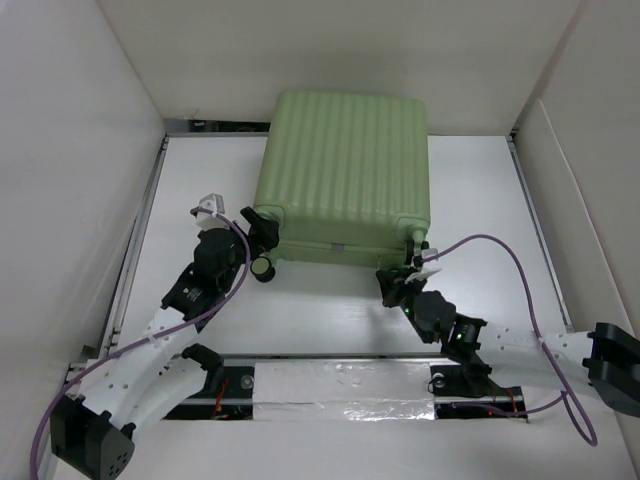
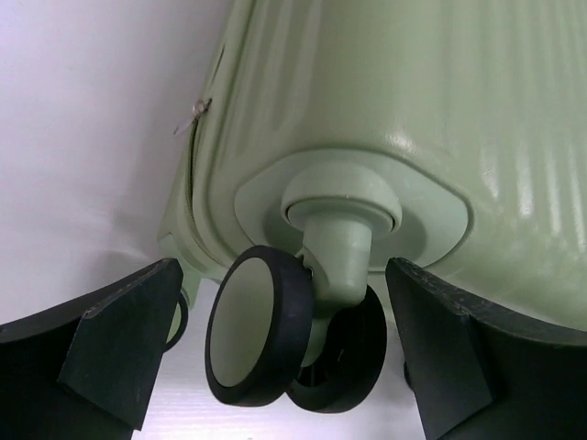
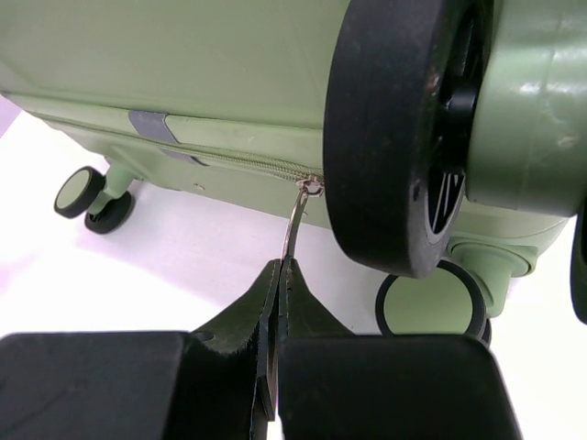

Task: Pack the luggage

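Left pincer stands wide open, one dark finger on either side of a caster wheel at the near-left corner of the suitcase. Neither finger visibly touches the wheel, and it has hold of nothing. That wheel is black-rimmed with a pale green face and hangs from a green stem set in the ribbed shell.

Right pincer is closed tight, its two fingers pressed together around the thin metal zipper pull. The pull hangs from the zipper that runs along the near side of the case, close to the near-right corner. A second wheel sits very close to the right wrist camera and fills the upper right of that view, with two more wheels lower down by the surface.

The pale green suitcase lies flat and closed on the white surface, its ribbed shell facing up. It sits in the far middle of the walled work area, wheels toward the arms, which reach in from the near edge to its two near corners.
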`<state>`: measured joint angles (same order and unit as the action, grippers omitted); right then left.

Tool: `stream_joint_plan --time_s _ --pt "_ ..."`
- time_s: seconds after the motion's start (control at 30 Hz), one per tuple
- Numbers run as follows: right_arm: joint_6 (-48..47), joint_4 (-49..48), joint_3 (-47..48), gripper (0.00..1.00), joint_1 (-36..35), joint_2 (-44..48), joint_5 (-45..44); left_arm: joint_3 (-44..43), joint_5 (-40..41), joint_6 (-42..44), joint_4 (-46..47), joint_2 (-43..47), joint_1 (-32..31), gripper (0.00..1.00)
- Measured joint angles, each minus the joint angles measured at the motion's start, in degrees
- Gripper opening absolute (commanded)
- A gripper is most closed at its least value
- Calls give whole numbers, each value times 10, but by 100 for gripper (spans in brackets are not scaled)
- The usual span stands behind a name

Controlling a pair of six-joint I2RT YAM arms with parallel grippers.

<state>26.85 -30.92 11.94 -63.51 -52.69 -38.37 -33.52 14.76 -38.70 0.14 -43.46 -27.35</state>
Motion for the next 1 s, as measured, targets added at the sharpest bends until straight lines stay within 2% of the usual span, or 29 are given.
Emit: stream_joint_plan --time_s 0.1,0.13,0.2,0.23,0.3,0.33,0.53,0.63,0.7,0.87,0.93,1.0 --pt "0 0 0 0 0 -2 3 0 -10 9 3 -20 -4 80" --pt "0 0 0 0 0 -2 4 0 -13 12 4 -26 -4 67" --pt "0 0 0 0 0 -1 5 0 -24 14 10 -34 -4 50" --pt "0 1 0 0 0 -1 7 0 -26 18 14 -36 -4 34" --pt "0 5 0 0 0 3 8 0 -33 23 15 -38 -4 15" --pt "-1 8 0 0 0 6 9 0 -37 24 17 -40 -4 0" --pt "-5 32 2 0 0 28 10 1 -77 38 34 -58 4 0" --pt "-14 33 15 0 0 0 9 0 -83 39 58 -79 -22 0" --pt "-17 22 35 0 1 -48 17 -4 -88 37 75 -102 -71 0" --pt "-18 -9 73 0 -38 -162 118 -48 -99 26 109 -194 -210 0" --pt "-18 -21 79 0 -47 -182 140 -63 -116 10 125 -228 -261 0" --pt "-19 -34 79 0 -52 -186 152 -68 -125 -14 148 -247 -286 0"
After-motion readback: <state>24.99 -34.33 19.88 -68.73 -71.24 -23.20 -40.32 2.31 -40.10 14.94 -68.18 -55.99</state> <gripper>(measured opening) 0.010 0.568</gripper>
